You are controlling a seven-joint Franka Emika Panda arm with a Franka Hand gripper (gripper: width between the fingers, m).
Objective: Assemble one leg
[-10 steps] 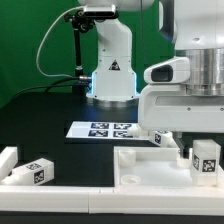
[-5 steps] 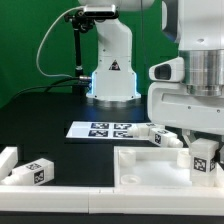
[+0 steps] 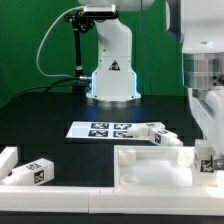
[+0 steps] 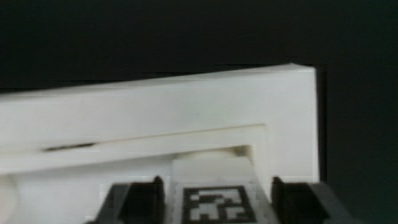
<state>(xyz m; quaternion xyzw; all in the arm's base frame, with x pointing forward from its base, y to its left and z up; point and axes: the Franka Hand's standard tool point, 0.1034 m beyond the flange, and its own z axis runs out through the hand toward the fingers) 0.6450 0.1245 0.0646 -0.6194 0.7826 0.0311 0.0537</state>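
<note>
My gripper (image 3: 207,148) is at the exterior view's right, shut on a small white leg (image 3: 207,161) with a black-and-white tag. It holds the leg upright over the right corner of the wide white panel (image 3: 150,166). In the wrist view the tagged leg (image 4: 214,203) sits between my two dark fingers (image 4: 139,200), with the panel's raised rim (image 4: 267,85) behind it. Whether the leg touches the panel cannot be told. Another leg (image 3: 160,135) lies just behind the panel.
One more tagged leg lies at the exterior view's left front. The marker board (image 3: 102,129) lies flat behind the panel. The robot's white base (image 3: 110,75) stands at the back.
My gripper has moved toward the exterior view's right, still over the panel's right corner.
</note>
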